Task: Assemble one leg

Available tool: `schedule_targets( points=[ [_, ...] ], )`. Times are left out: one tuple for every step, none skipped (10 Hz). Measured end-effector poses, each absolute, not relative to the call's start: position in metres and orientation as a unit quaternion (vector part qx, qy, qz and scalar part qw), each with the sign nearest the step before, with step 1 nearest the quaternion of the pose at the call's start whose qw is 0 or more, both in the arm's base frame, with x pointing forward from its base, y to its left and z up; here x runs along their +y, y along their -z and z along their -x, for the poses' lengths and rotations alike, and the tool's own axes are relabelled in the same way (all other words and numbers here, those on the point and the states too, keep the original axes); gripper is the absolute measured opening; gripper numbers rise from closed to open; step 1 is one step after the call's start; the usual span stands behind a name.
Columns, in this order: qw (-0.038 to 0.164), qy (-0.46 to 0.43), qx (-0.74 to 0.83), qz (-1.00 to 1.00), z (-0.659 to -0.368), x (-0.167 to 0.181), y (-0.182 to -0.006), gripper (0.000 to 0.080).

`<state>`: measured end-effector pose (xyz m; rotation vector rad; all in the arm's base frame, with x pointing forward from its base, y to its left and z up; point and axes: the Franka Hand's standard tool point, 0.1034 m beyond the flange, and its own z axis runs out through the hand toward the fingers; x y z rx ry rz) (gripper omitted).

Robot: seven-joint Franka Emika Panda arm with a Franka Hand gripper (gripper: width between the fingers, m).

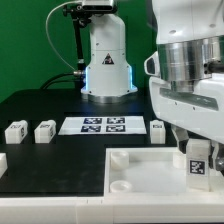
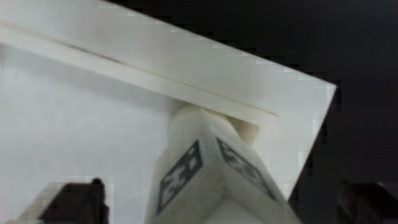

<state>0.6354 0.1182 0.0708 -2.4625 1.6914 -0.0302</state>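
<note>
The white tray (image 1: pixel 140 180) with round corner sockets lies at the front of the table. One leg (image 1: pixel 197 160), a small white post with a black-and-white tag, stands upright at the tray's corner on the exterior view's right. My gripper (image 1: pixel 196 148) is straight above it. In the wrist view the leg (image 2: pixel 214 165) stands between my fingers (image 2: pixel 75 202), edge-on, against the tray's corner (image 2: pixel 107 110). A gap shows on each side of it, so my gripper (image 2: pixel 219 208) is open around the leg.
Three loose legs (image 1: pixel 14 130) (image 1: pixel 45 130) stand at the exterior view's left, and another (image 1: pixel 158 128) stands behind the tray. The marker board (image 1: pixel 105 125) lies mid-table. The arm's base (image 1: pixel 107 60) stands at the back.
</note>
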Motion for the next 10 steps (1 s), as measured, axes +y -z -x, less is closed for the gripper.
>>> schedule_targets(
  points=[
    [0.076, 0.013, 0.531, 0.844, -0.6353, 0.1181, -0.0709, 0.0649],
    [0.050, 0.006, 0.430, 0.902, -0.6339, 0.1178, -0.0727, 0.0649],
    [0.037, 0.013, 0.340, 0.940, -0.6392, 0.1204, -0.0760, 0.0649],
    [0.029, 0.018, 0.284, 0.958, -0.6391, 0.1248, -0.0764, 0.0649],
    [0.030, 0.018, 0.291, 0.956, -0.6391, 0.1231, -0.0759, 0.0647],
    [0.030, 0.018, 0.302, 0.953, -0.6391, 0.1231, -0.0758, 0.0545],
    [0.030, 0.018, 0.302, 0.953, -0.6391, 0.1230, -0.0758, 0.0368],
    [0.029, 0.015, 0.331, 0.943, -0.6377, 0.1208, -0.0747, 0.0295],
    [0.030, 0.012, 0.393, 0.919, -0.6375, 0.1208, -0.0744, 0.0295],
    [0.031, 0.011, 0.446, 0.895, -0.6377, 0.1200, -0.0746, 0.0295]
  ],
)
